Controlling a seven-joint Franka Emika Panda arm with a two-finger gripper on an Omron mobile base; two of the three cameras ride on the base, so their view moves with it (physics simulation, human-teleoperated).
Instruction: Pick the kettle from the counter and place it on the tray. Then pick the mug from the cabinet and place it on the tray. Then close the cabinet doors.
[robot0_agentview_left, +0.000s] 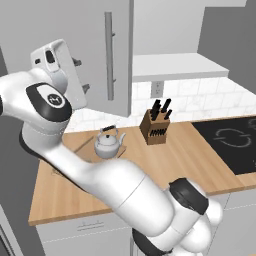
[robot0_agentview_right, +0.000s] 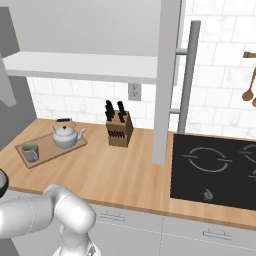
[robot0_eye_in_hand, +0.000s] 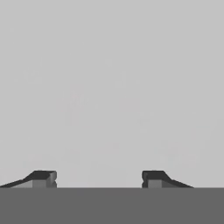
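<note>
Fingertips (robot0_eye_in_hand: 41, 178) well apart in the hand view, a wide gap between them and nothing in it; gripper (robot0_eye_in_hand: 99, 179) open, holding nothing, facing a flat plain grey surface close ahead. In the left base view, gripper (robot0_agentview_left: 80, 75) raised high at the left, right beside the face of the open left cabinet door (robot0_agentview_left: 100, 45), small dark fingers pointing at the panel near its long vertical bar handle (robot0_agentview_left: 109, 56); contact with the panel impossible to tell.

Below, on the counter (robot0_agentview_left: 190, 160): tray (robot0_agentview_right: 47, 150) lying flat near the left end, with kettle (robot0_agentview_right: 66, 134) upright on its back half and mug (robot0_agentview_right: 30, 151) upright on its front corner, just beside the kettle, not touching it. Both already on the tray. Kettle (robot0_agentview_left: 109, 142) also visible in the left base view, partly behind the arm.

Knife block (robot0_agentview_right: 119, 129) to the right of the tray, apart from it, against the tiled wall. Black cooktop (robot0_agentview_right: 215, 170) set into the counter at the right end. Other cabinet door (robot0_agentview_right: 167, 80) standing open edge-on above the counter, its silver bar handle (robot0_agentview_right: 187, 75) facing right. White cabinet (robot0_agentview_right: 85, 65) shelf floor bare above the tray.
</note>
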